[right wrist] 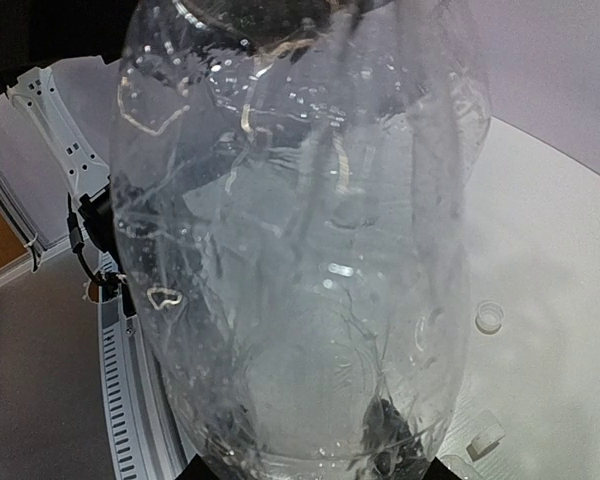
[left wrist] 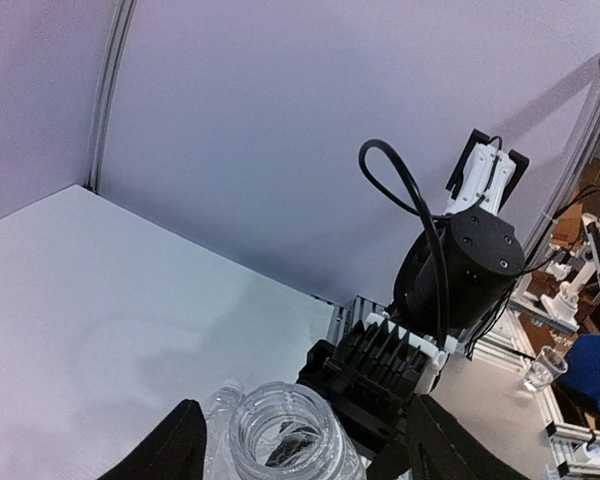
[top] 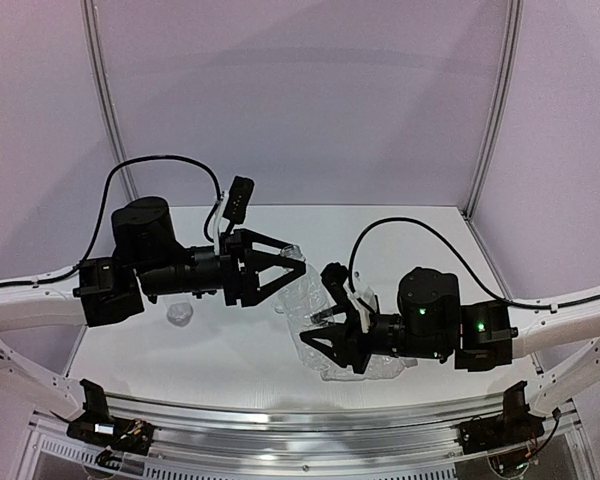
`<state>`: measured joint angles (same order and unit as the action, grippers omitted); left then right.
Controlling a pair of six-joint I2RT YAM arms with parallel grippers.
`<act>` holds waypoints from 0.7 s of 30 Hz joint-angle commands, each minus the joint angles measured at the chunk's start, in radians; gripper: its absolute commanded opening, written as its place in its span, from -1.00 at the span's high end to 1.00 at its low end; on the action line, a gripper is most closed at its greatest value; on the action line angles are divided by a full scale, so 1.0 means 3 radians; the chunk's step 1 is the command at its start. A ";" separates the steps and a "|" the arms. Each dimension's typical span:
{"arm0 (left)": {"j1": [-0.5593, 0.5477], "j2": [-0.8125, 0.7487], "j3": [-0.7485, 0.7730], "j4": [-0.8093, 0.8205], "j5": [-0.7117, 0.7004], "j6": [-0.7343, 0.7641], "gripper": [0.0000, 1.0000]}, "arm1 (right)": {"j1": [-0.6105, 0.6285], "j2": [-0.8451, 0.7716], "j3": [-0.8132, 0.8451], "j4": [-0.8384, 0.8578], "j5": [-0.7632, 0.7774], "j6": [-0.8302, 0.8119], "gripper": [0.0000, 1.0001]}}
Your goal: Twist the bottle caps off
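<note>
Two caps look off already. A round cap [right wrist: 490, 316] sits mouth-up on the table [top: 230, 350], and a whitish piece [right wrist: 480, 436] lies nearer you in the right wrist view. I'd guess the piece is a cap, but I can't confirm it.

Held bottle [right wrist: 300, 250]: your right gripper [top: 325, 335] is clamped on its body, with the bottle tilted and the neck aimed at the left arm. The left wrist view looks straight at its mouth [left wrist: 280, 425], and a clear cap is still on. Your left gripper [top: 292, 260] is released, fingers [left wrist: 175, 445] either side of the neck and not touching it.

A second bottle [top: 380, 366] lies on the table under the right arm. Its neck is hidden, so I can't tell whether its cap is on. A small clear crumpled item [top: 180, 313] sits near the left arm, too small to identify.

My read is that one cap is left at least, so uncap the held bottle first.

Surface: plain matte white tabletop, with an aluminium rail [top: 310, 415] along the near edge.

Room: pale lilac panel walls on slim metal posts [top: 105, 100]. The left wrist view shows lab clutter beyond the right side.
</note>
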<state>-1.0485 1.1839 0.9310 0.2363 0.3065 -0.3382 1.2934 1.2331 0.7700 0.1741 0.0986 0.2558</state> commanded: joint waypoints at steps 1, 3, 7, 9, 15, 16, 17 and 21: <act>-0.0040 0.0020 0.0107 -0.0125 -0.0075 0.0086 -0.24 | -0.0024 -0.0004 0.0067 0.0047 -0.0056 -0.0006 0.20; -0.0048 0.0029 0.0125 -0.0141 -0.0059 0.0089 -0.14 | -0.0024 -0.0001 0.0068 0.0046 -0.0058 -0.0006 0.20; -0.0055 0.0073 0.0171 -0.0191 -0.0077 0.0104 0.22 | -0.0026 -0.0004 0.0067 0.0048 -0.0048 0.0001 0.20; -0.0061 0.0094 0.0179 -0.0195 -0.0104 0.0107 0.46 | -0.0026 -0.0009 0.0067 0.0051 -0.0039 -0.0002 0.20; -0.0059 0.0114 0.0197 -0.0236 -0.0154 0.0131 0.65 | -0.0023 -0.0028 0.0069 0.0023 0.0047 0.0010 -0.22; -0.0061 0.0098 0.0200 -0.0273 -0.0198 0.0152 0.66 | -0.0025 -0.0036 0.0071 0.0008 0.0092 0.0022 -0.44; -0.0061 0.0084 0.0200 -0.0313 -0.0260 0.0174 0.66 | -0.0024 -0.0051 0.0068 -0.0010 0.0146 0.0030 -0.60; -0.0040 -0.0046 0.0139 -0.0419 -0.0526 0.0255 0.67 | -0.0023 -0.0108 0.0053 -0.0051 0.0318 0.0060 -0.94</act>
<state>-1.0618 1.2034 0.9710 0.1604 0.2340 -0.2974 1.2926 1.2312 0.7704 0.1692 0.1318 0.2596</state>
